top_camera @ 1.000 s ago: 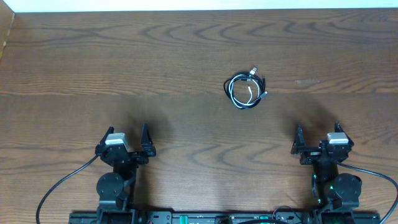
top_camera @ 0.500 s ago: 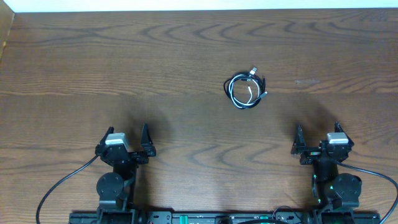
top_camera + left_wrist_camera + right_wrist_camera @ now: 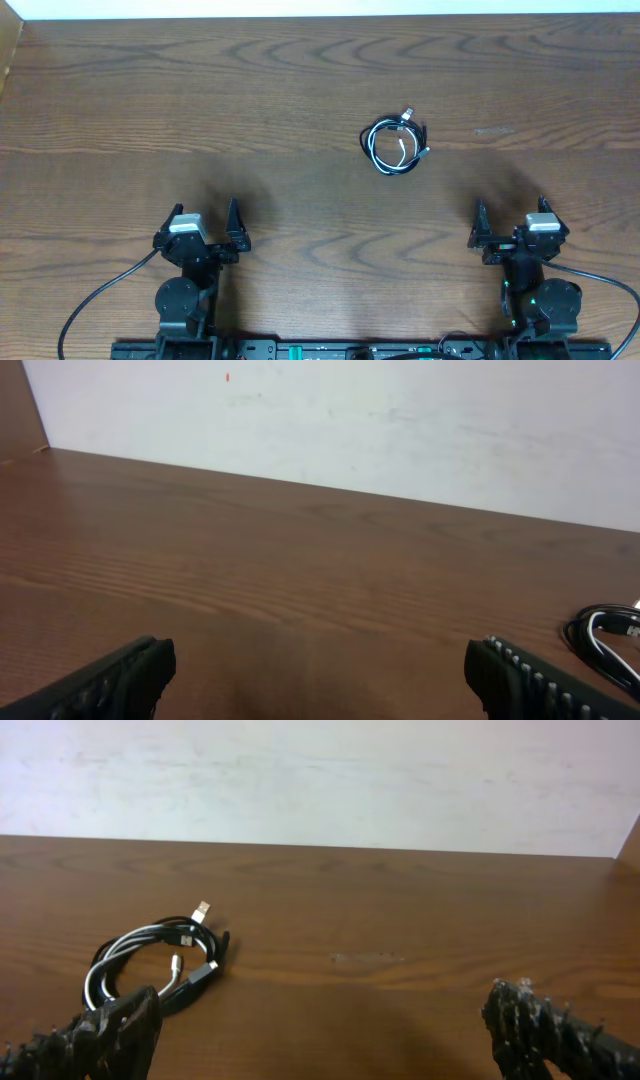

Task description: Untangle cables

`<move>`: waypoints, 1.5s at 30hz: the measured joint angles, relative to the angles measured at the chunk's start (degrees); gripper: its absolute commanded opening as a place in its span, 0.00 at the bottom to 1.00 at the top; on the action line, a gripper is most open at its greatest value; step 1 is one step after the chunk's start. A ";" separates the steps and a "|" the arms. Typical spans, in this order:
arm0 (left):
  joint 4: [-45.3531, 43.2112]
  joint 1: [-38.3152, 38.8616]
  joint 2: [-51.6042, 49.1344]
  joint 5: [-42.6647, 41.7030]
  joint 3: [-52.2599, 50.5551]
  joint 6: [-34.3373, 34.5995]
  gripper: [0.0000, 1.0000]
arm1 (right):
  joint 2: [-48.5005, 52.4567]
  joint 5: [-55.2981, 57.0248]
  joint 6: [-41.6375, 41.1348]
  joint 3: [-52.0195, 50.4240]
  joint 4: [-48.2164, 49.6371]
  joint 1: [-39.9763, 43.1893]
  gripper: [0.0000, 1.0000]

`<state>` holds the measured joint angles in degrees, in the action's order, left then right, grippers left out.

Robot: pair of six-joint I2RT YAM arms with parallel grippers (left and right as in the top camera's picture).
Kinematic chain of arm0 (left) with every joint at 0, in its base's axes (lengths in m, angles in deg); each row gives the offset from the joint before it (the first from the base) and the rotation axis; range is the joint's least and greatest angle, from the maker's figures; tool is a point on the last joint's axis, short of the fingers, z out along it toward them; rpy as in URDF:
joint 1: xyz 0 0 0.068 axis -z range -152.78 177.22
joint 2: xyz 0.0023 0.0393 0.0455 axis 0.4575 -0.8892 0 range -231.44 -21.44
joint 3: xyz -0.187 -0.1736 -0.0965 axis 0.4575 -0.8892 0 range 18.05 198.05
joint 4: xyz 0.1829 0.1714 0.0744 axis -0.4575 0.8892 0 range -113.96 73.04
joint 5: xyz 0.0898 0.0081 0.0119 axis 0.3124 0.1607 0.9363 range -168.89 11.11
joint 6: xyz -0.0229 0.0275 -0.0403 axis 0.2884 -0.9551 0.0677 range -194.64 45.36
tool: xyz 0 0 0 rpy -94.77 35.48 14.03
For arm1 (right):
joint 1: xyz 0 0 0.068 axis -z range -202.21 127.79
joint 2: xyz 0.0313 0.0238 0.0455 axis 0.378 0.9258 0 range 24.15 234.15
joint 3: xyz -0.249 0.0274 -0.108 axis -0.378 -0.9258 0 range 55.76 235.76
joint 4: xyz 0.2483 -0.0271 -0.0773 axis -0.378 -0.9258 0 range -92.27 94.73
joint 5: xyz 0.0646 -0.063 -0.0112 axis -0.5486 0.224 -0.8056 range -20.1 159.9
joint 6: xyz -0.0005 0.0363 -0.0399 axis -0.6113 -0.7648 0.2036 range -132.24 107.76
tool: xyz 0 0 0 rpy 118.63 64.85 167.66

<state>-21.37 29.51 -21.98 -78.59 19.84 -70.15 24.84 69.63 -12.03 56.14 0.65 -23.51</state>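
Checking against a second earlier, nothing had moved: my left claw (image 3: 205,216) and right claw (image 3: 510,212) sat spread wide, empty; the black and white cables (image 3: 396,143) lay coiled together on the surface (image 3: 200,100), well ahead of both. Untangling was not yet begun.

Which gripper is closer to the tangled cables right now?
Right. The right gripper is back and right of the cables; the left gripper, back and left, is farther.
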 measured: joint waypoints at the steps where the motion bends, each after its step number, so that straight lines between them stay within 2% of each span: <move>1: 0.00 0.00 0.00 0.00 0.00 0.00 0.98 | 0.00 0.00 0.00 0.00 0.00 0.00 0.99; 39: 0.13 0.00 -0.66 -0.09 0.02 0.00 0.98 | 0.00 0.00 -0.02 0.00 0.02 0.00 0.99; 45: 7.23 0.00 -0.76 -3.69 2.84 -0.02 0.98 | 0.00 -0.44 -0.02 0.00 0.24 0.00 0.99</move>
<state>-14.13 29.51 -22.74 -82.29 22.68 -70.17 24.84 69.19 -12.06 56.14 0.89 -23.51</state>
